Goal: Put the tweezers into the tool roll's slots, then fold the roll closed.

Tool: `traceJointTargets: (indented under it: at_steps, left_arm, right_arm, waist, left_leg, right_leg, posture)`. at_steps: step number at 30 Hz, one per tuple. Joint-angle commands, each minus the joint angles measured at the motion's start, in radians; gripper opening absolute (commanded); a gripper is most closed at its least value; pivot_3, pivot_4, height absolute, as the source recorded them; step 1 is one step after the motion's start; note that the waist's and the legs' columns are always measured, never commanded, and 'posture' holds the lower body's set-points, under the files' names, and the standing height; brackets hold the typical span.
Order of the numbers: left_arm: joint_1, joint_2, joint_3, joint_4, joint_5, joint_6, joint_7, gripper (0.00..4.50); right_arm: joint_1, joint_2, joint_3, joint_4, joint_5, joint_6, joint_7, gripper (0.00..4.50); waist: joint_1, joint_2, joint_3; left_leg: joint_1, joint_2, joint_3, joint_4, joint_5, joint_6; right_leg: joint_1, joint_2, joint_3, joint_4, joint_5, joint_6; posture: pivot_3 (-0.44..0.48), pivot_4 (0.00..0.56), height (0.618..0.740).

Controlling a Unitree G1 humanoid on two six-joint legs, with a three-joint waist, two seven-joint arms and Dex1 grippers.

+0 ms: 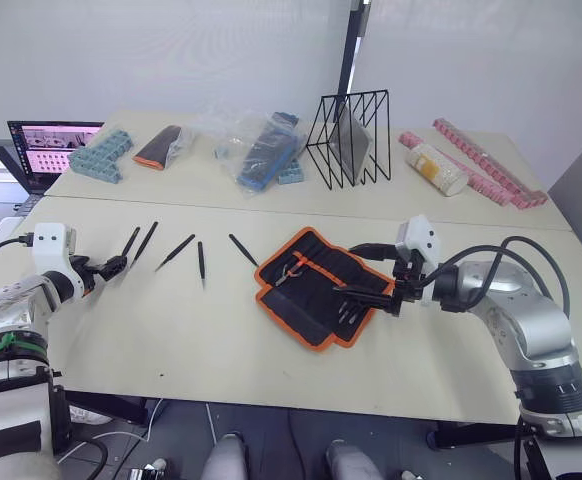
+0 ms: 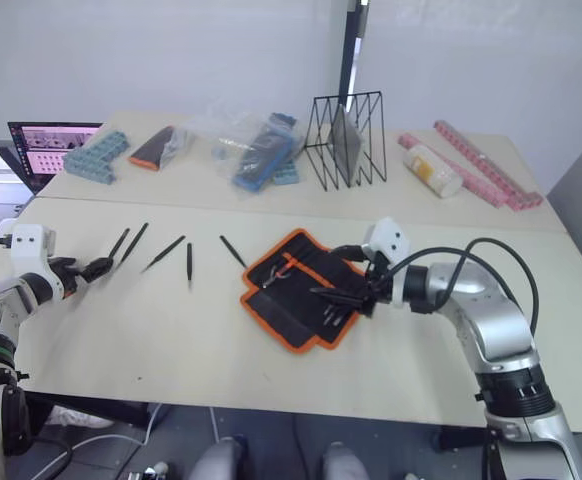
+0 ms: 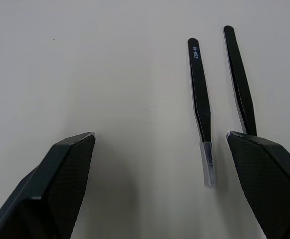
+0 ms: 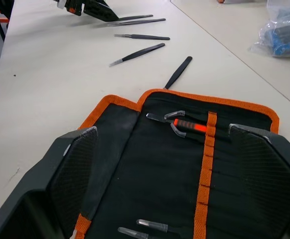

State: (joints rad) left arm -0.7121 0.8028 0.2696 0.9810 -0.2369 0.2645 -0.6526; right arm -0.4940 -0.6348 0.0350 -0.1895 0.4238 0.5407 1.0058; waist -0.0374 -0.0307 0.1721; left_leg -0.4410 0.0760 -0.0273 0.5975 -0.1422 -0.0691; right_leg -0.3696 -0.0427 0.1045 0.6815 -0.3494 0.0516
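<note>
The tool roll (image 1: 316,285) lies open and flat at the table's middle, orange edged. Its slots (image 4: 205,164) run along an orange strip. A small red-handled tool (image 4: 185,124) sits in it, and clear-capped tips (image 4: 150,225) poke out near its front edge. Several black tweezers lie on the table to its left: (image 1: 243,250), (image 1: 200,262), (image 1: 176,252). Two more tweezers (image 3: 200,99) (image 3: 239,79) lie side by side. My left gripper (image 1: 116,265) is open, low at their near tips. My right gripper (image 1: 366,297) is open over the roll's right part, holding nothing.
Off the table's left edge stands a laptop; on the rear table stand teal blocks (image 1: 101,155), a black-and-orange pouch (image 1: 161,147), a plastic bag of blue items (image 1: 261,150), a black wire rack (image 1: 349,138), a pale tube (image 1: 436,168) and pink strips (image 1: 486,160).
</note>
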Motion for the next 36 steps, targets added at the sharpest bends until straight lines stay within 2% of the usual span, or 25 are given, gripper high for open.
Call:
traceJointTargets:
  at_steps: [1,3,4,12,17,23,31,36]
  left_arm:
    - [-0.027,0.001,-0.009,0.047,0.024,-0.047,-0.017,4.5]
    - [-0.041,-0.012,-0.018,0.079,0.034,-0.07,-0.024,4.5]
    - [-0.047,-0.018,-0.023,0.093,0.041,-0.08,-0.028,4.24]
    - [-0.071,-0.032,-0.042,0.185,0.075,-0.14,-0.107,1.72]
    - [-0.1,-0.049,-0.04,0.239,0.092,-0.172,-0.081,0.07]
    - [-0.114,-0.07,-0.037,0.25,0.095,-0.185,-0.078,0.03]
    - [-0.091,-0.04,0.02,0.218,0.062,-0.218,-0.046,0.03]
    - [-0.089,-0.03,0.03,0.101,0.034,-0.228,-0.137,0.03]
  right_arm:
    - [-0.01,0.022,0.025,-0.044,0.006,-0.001,-0.015,4.47]
    - [-0.011,0.036,0.04,-0.048,0.004,0.0,-0.025,4.47]
    - [-0.011,0.042,0.045,-0.049,0.002,-0.001,-0.029,4.5]
    - [-0.015,0.052,0.06,-0.048,0.012,0.0,-0.031,4.5]
    - [-0.02,0.045,0.068,-0.042,0.012,-0.003,-0.012,4.5]
    - [-0.02,0.037,0.07,-0.038,0.009,-0.006,0.006,4.5]
    - [-0.016,0.033,0.068,-0.036,0.014,-0.01,0.029,4.5]
    - [0.006,-0.011,0.034,0.003,0.005,-0.041,0.061,4.5]
  waist:
    - [0.0,0.0,0.0]
    - [0.001,0.0,0.0]
    - [0.002,0.0,0.0]
    - [0.021,0.0,0.0]
    - [0.024,0.0,0.0]
    - [0.03,0.001,0.0]
    - [0.026,0.001,0.0]
    - [0.025,0.0,0.0]
  left_leg:
    - [0.0,0.0,0.0,0.0,0.0,0.0]
    - [0.0,0.0,0.0,0.0,0.0,0.0]
    - [0.0,0.0,0.0,0.001,0.0,0.0]
    - [0.0,-0.001,0.0,0.002,0.0,0.0]
    - [0.0,-0.001,0.0,0.002,0.0,0.0]
    - [0.0,-0.001,0.0,0.004,0.0,0.0]
    - [0.0,-0.001,-0.001,0.004,0.0,0.0]
    - [0.0,-0.001,-0.001,0.004,0.0,0.0]
  right_leg:
    - [0.0,0.0,0.0,0.0,0.0,0.0]
    - [0.0,0.0,0.0,0.001,0.0,0.0]
    - [0.0,0.0,0.0,0.001,0.0,0.0]
    - [0.001,-0.001,0.0,0.001,0.0,0.0]
    - [0.001,-0.001,0.0,0.001,0.0,0.0]
    - [0.002,-0.001,-0.001,0.002,0.0,0.0]
    - [0.001,0.0,-0.001,0.003,0.0,0.0]
    - [0.001,0.0,-0.002,0.003,0.0,0.0]
  posture:
    - [0.0,0.15,0.734]
    - [0.0,0.15,0.734]
    - [0.0,0.15,0.734]
    - [0.0,0.15,0.734]
    - [0.0,0.15,0.734]
    - [0.0,0.15,0.734]
    - [0.0,0.15,0.734]
    - [0.0,0.15,0.734]
